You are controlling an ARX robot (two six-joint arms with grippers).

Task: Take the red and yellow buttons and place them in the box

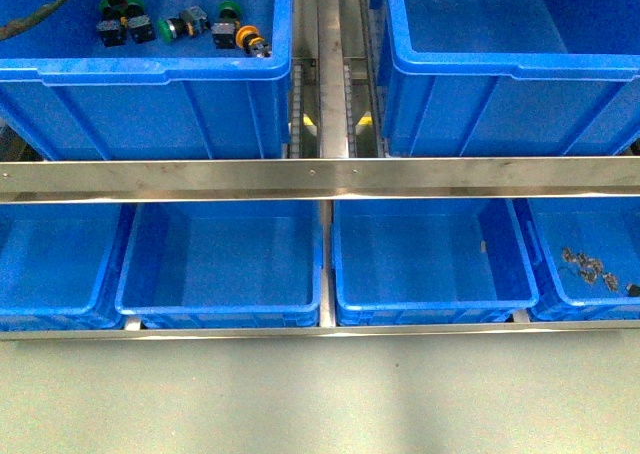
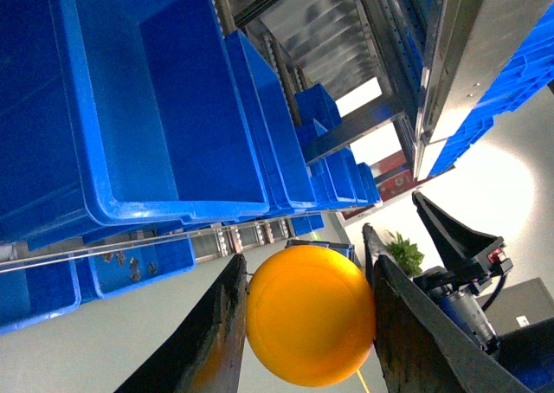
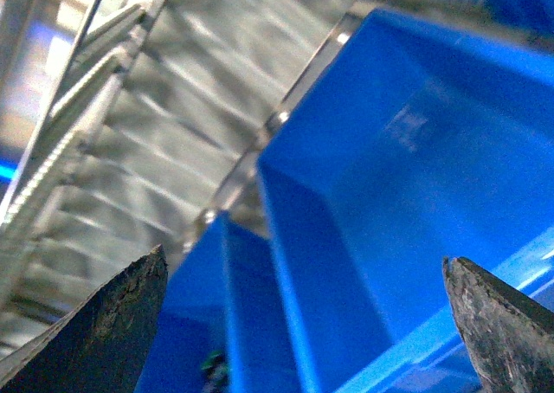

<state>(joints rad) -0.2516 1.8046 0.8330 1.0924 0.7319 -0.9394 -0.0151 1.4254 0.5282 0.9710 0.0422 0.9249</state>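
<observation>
One yellow button (image 2: 310, 315) sits clamped in left claw (image 2: 307, 261) (right claw (image 3: 305, 259) gapes).

The front view looks down over a steel rail (image 1: 320, 179) at blue bins (image 1: 225, 264); both wrist views, tilted, see those bins from nearer.

Even bright light; right wrist view motion-blurred.

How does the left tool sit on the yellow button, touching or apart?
Touching. Left wrist view: the yellow button sits clamped between both fingers of the left tool, no gap on either side.
</observation>
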